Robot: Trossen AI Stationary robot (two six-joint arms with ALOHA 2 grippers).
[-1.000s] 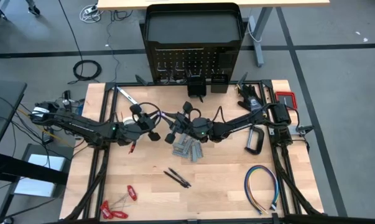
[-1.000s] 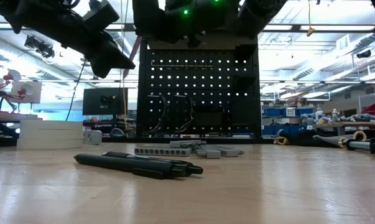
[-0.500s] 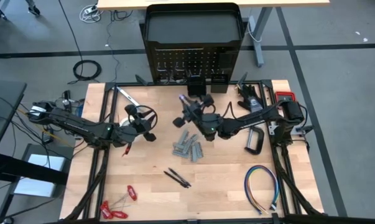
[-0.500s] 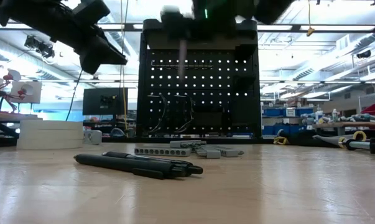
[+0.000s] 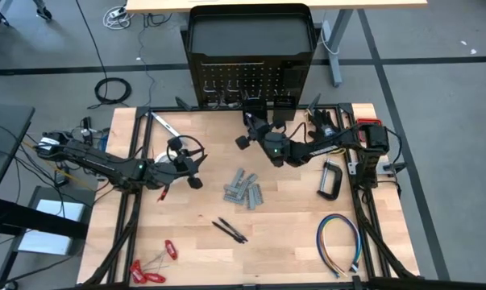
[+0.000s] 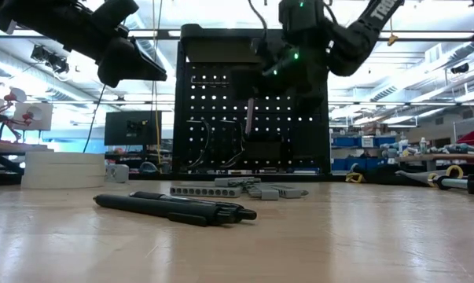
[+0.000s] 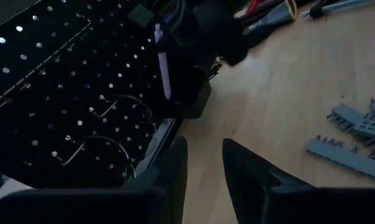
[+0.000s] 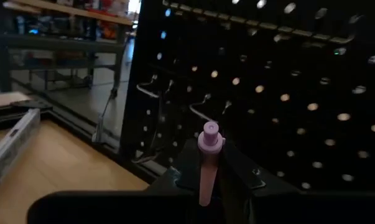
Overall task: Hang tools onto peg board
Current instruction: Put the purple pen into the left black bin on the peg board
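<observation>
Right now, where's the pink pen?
The pink pen is held upright in the right gripper, up at the peg board, just above its left black bin.

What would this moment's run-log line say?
right hand: shut on pale purple pen, at upright black perforated peg board | left hand: open, empty, above wooden table

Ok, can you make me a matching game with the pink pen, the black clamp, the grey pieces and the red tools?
Things:
1. pink pen
2. black clamp
3. grey pieces
4. red tools

Places:
A. middle of the table
B. near left corner of the table
C. held by the right tool by the peg board
D. right side of the table

Pairs: 1-C, 2-D, 3-A, 4-B
</observation>
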